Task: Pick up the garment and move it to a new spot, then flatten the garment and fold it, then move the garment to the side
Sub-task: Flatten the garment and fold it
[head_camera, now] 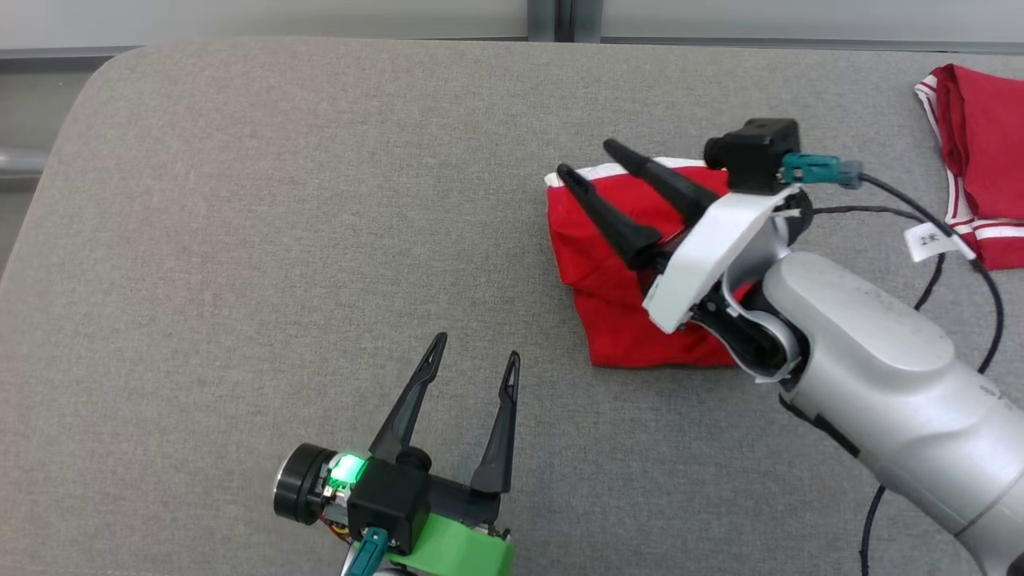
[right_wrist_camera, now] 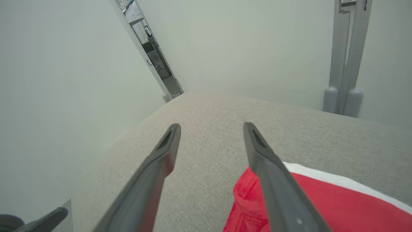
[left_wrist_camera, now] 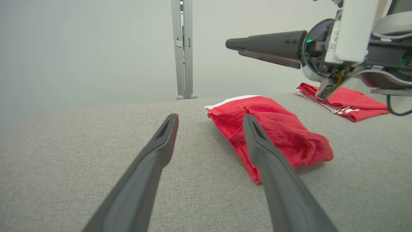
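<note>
Right wrist view gives me the right gripper [right_wrist_camera: 211,126] with its two fingers spread and nothing between them. One finger lies over the white-edged corner of the red garment [right_wrist_camera: 322,206], the other over the bare grey table [right_wrist_camera: 209,106]. From the left wrist camera those fingers hang clear above the cloth, not touching it.

The garment sits as a lumpy folded bundle right of the table's middle. My worry is that closing on just the top layer near that corner would peel the fold open as I carry it aside. A second red garment [head_camera: 984,160] lies at the far right edge, so a move that way could pile the two together.

The right forearm reaches in from the lower right, wrist angled up-left across the bundle. The left gripper [head_camera: 475,349], fingers wide too, hovers low near the front, well apart from the cloth.
</note>
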Motion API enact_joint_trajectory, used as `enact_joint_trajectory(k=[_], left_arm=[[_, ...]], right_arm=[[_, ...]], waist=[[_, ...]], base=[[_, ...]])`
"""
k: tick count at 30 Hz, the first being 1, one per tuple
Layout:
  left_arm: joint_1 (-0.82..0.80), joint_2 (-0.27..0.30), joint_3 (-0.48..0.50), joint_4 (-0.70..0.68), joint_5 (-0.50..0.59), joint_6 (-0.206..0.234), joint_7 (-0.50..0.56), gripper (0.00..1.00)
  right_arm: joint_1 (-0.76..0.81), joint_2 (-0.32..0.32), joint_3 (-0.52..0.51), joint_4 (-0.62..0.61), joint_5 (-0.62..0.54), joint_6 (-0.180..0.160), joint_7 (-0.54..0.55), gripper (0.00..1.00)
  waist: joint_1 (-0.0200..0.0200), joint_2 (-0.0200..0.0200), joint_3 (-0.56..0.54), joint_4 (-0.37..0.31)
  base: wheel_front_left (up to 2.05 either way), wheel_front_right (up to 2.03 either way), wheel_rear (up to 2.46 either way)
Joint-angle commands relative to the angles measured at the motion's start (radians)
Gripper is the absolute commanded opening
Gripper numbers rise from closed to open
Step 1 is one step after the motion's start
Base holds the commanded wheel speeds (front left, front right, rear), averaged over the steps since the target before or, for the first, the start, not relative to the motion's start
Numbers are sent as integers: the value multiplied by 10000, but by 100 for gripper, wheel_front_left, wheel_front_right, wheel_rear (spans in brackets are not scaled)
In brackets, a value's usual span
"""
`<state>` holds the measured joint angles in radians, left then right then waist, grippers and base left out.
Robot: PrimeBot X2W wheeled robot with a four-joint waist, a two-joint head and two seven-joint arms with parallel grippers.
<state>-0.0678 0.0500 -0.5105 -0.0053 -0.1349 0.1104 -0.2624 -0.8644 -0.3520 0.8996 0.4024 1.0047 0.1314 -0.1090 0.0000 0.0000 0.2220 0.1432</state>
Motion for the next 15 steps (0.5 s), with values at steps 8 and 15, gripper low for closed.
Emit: enact_joint_trajectory(k=[8, 15], left_arm=[[346, 17, 549, -210, -52, 117, -25, 100], [704, 15, 1158, -385, -104, 122, -25, 100]], right_arm=[[863, -1271, -1069, 83, -1498, -18, -1515, 100], [3012, -1107, -3622, -583, -3368, -16, -1552, 100]], waist=[[0, 0, -514, -667], [0, 0, -793, -1192]], base=[[0, 0, 0], [0, 0, 0]])
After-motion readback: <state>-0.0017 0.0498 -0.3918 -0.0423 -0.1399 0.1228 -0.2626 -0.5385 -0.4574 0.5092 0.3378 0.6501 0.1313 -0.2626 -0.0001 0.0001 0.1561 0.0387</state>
